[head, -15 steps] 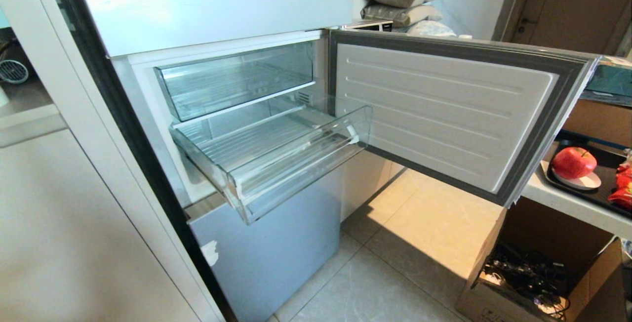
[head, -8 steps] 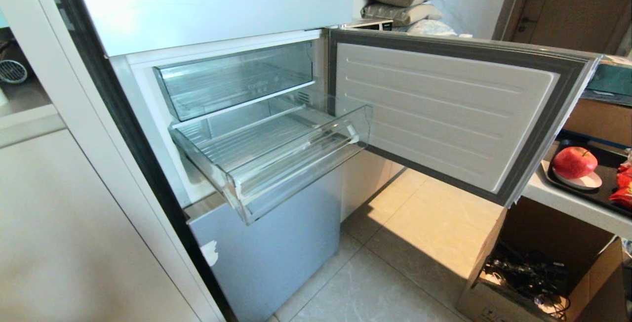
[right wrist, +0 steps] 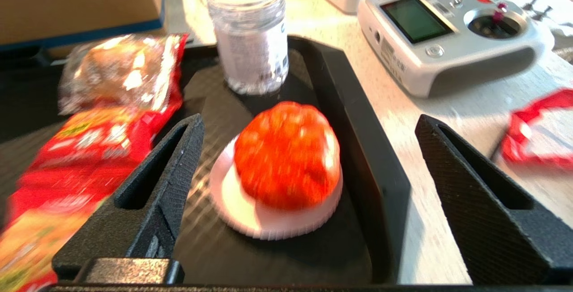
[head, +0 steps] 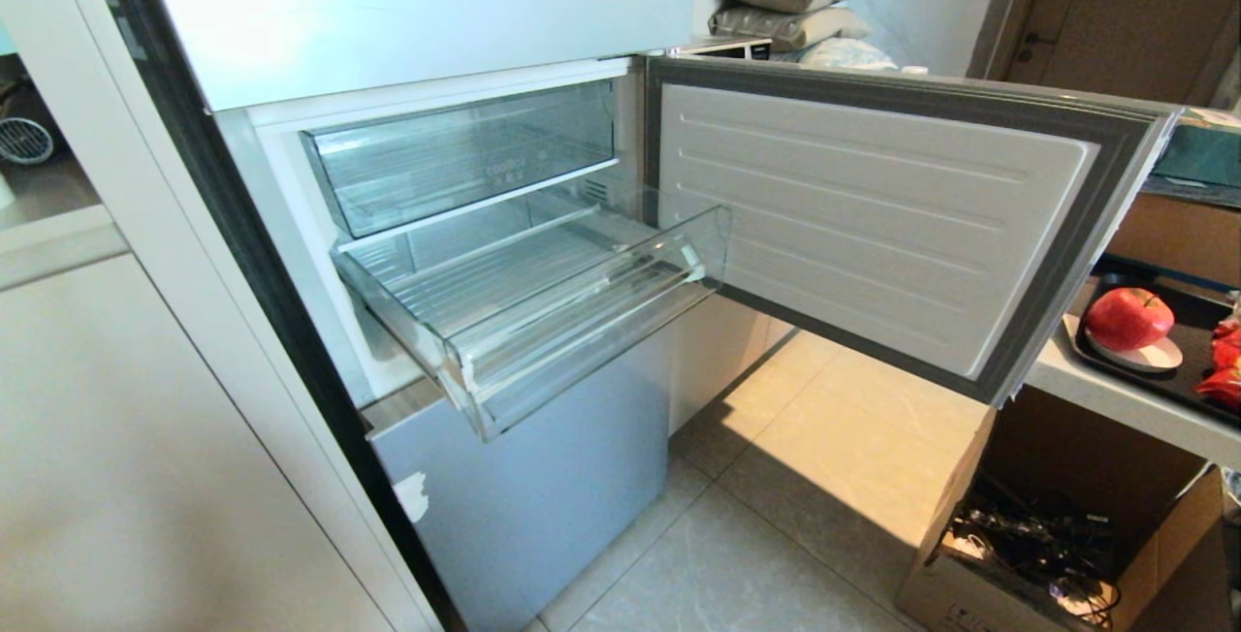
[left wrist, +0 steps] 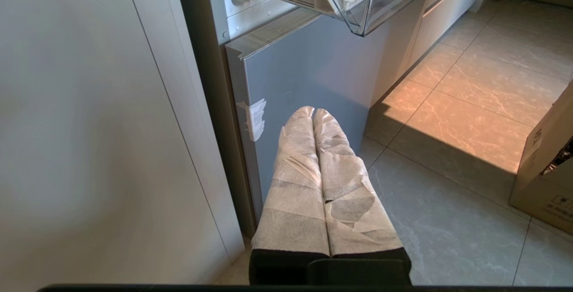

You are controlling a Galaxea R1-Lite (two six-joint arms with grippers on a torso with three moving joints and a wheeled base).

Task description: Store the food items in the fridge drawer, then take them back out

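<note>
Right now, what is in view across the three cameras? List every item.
apple: one, red, on white saucer in the tray
tray: one, black, on the counter at right
snack packets: red, in tray beside the apple
water bottle: one, clear, behind the lumpy red food
remote controller: one, grey, on counter
fridge drawer: one, clear, pulled out, empty
cardboard box: one, brown, on floor
left tool: shut, low by the fridge
right tool: open, near the lumpy red food

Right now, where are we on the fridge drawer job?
Done: fridge door open, fridge drawer pulled out but holding nothing. In hand: right gripper open, near the lumpy red food on its white saucer in the black tray; nothing grasped. Left gripper shut, parked low by the fridge. Left: all storing, then retrieval.
</note>
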